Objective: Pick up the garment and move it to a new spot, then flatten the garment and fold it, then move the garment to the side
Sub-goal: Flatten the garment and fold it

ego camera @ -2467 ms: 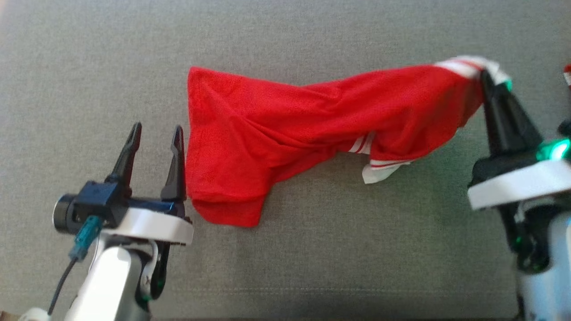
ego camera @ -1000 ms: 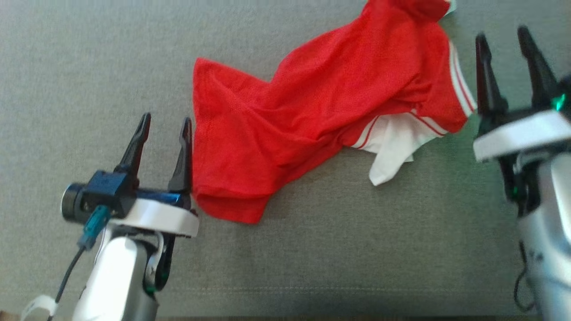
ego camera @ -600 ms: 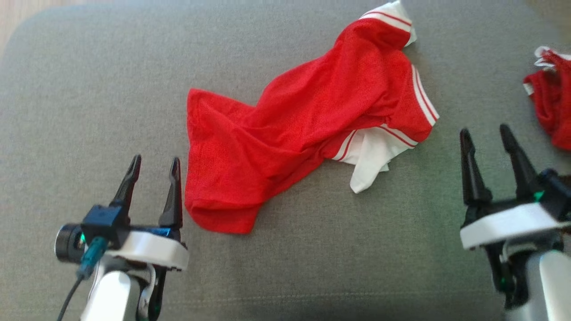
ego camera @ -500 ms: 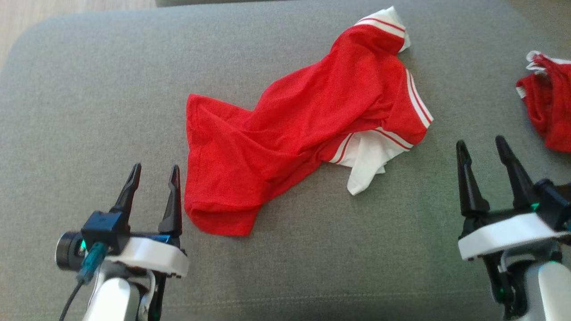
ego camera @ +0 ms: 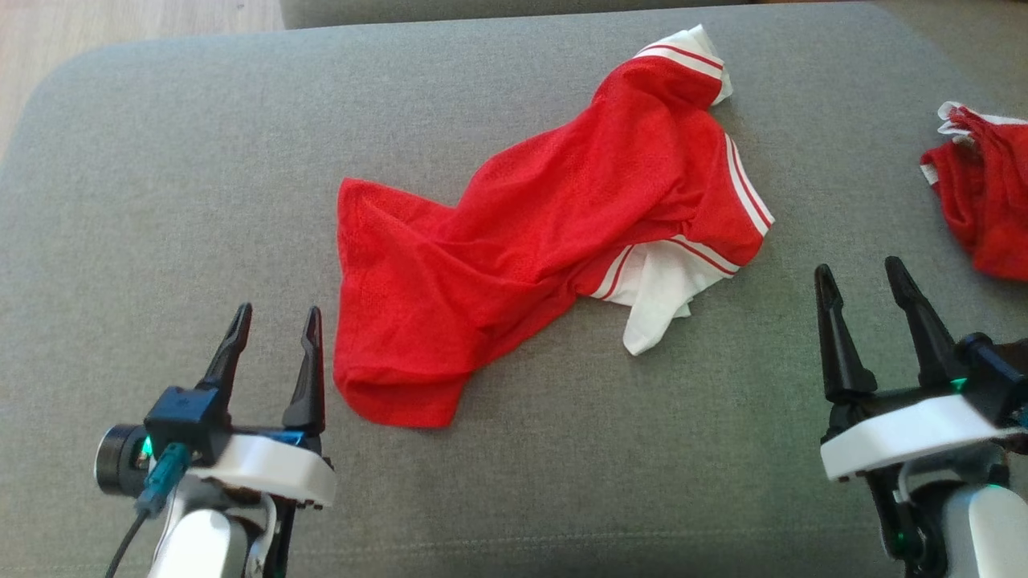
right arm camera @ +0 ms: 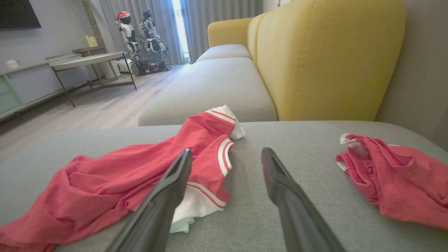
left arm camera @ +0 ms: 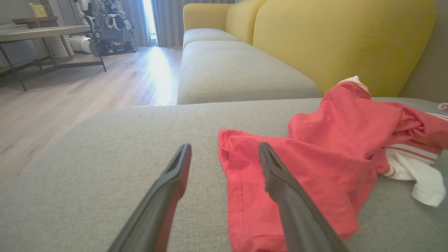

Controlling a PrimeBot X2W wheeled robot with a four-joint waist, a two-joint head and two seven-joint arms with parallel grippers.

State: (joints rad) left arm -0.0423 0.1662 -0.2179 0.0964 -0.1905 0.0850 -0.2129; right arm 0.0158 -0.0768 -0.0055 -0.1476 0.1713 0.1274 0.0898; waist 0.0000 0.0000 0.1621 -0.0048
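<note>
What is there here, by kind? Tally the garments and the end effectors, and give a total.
Red garments: 2, the spread-out red garment and the bunched red garment
End effectors: 2, the left end effector and the right end effector, both open
Total: 4

Bright daylight, soft wide-angle distortion

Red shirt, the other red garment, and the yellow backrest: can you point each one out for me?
red shirt (ego camera: 546, 241): head view, middle of its red body.
other red garment (right arm camera: 395, 182): right wrist view, its crumpled middle.
yellow backrest (right arm camera: 329, 59): right wrist view, its front face.
</note>
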